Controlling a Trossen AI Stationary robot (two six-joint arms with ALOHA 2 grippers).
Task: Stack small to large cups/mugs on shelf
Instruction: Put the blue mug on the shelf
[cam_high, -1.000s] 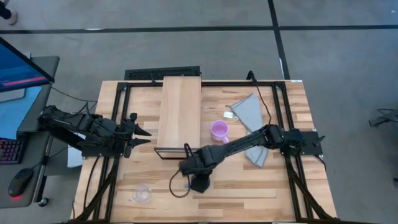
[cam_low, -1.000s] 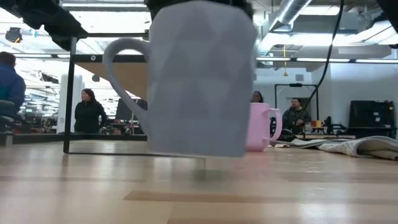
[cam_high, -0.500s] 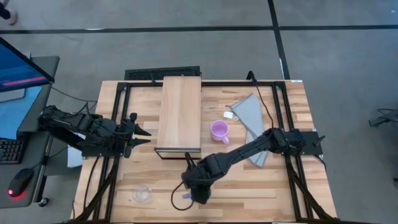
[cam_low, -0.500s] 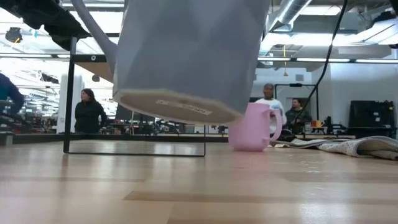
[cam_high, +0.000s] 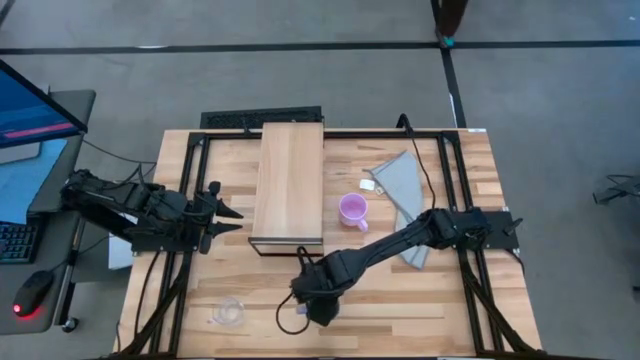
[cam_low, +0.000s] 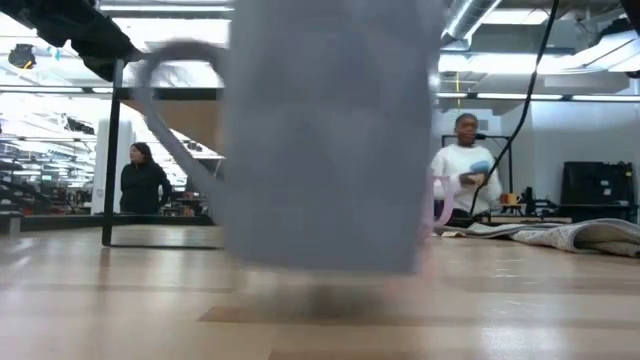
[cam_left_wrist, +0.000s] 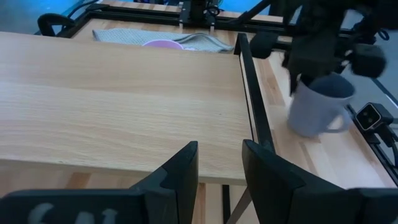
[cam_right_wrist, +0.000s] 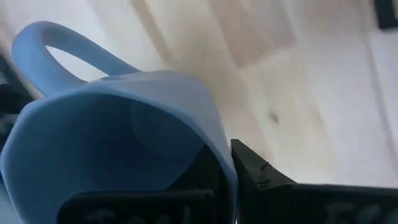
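the right gripper (cam_high: 316, 303) pinched the grey-blue mug (cam_left_wrist: 317, 104) by its rim near the table's front edge, just off the shelf (cam_high: 288, 180)'s dark end, presumably to lift it there as the stack's base; left gripper (cam_high: 228, 213) waited, fingers spread.

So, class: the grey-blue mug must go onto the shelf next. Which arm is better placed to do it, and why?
Right. The right gripper is already shut on the rim of the grey-blue mug, held just beyond the shelf. The left gripper waits beside the shelf, holding nothing.
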